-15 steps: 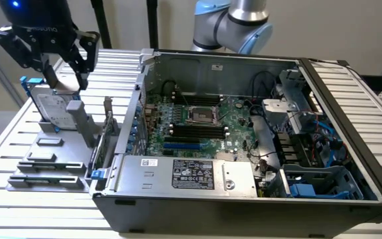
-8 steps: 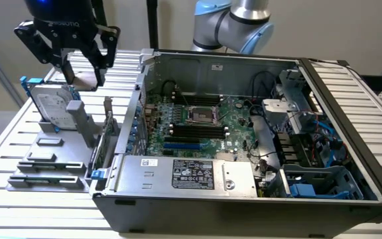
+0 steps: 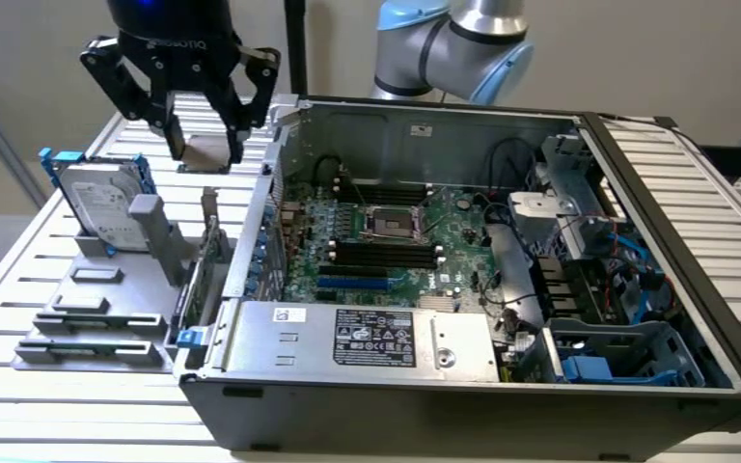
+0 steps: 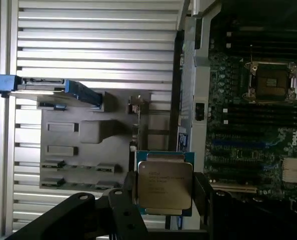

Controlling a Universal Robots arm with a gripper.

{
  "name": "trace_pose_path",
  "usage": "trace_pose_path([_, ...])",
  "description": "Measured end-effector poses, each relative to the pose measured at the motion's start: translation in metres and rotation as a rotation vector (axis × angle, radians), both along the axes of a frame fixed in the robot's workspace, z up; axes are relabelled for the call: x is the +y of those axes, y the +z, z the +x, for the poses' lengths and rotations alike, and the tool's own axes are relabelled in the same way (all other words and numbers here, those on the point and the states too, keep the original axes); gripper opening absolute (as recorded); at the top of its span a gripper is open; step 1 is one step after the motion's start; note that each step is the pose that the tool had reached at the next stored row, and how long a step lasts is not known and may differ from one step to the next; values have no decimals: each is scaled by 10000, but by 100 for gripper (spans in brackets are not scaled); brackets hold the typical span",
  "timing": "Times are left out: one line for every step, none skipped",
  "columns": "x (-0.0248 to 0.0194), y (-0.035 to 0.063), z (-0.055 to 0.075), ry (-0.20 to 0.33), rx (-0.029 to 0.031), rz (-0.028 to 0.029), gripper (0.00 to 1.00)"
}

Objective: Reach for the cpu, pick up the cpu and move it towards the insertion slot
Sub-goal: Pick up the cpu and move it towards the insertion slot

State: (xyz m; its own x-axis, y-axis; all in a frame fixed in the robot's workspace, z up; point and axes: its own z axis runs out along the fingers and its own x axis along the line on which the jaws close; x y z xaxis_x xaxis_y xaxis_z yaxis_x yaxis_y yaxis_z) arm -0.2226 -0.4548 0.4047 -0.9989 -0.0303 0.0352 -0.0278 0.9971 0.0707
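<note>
Held between the two black fingers of the end effector (image 3: 204,135) is the cpu (image 4: 164,185), gripped by its opposite edges, with its silver-grey lid and printed text turned toward the wrist camera and a blue-green rim showing around it. In the exterior view the end effector hangs in the air above the slatted metal surface (image 3: 74,251), toward the exterior view's left, beside the open computer case (image 3: 474,405) and not over it; the chip appears there as a small pale square (image 3: 204,145) between the fingers. Below it on the surface stands a grey parts holder (image 3: 100,318) with several recesses, and a hard drive with a blue frame (image 3: 100,207) sits upright in that holder. The insertion slot (image 3: 388,224) lies well apart from the cpu, inside the case on the green motherboard (image 3: 454,231), its shiny metal frame surrounding a dark centre, with long black memory slots (image 3: 377,256) just beside it. In the wrist view the socket (image 4: 269,80) appears on the far side of the case wall from the held chip. A silver power supply with a label (image 3: 364,340) fills the near part of the case, and the arm's blue-grey joint (image 3: 454,48) rises behind the case.
</note>
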Motion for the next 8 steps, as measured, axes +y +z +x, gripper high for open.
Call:
trace_pose_path([0, 1, 45, -1, 0, 14, 55])
trace_pose_path([0, 1, 90, -1, 0, 26, 55])
trace_pose_path([0, 1, 136, -2, 0, 38, 55])
trace_pose_path([0, 1, 183, 0, 0, 48, 55])
trace_pose_path([0, 1, 227, -1, 0, 54, 55])
trace_pose_path([0, 1, 271, -1, 0, 59, 55])
trace_pose_path([0, 1, 317, -1, 0, 64, 55])
trace_pose_path([0, 1, 364, -1, 0, 64, 55])
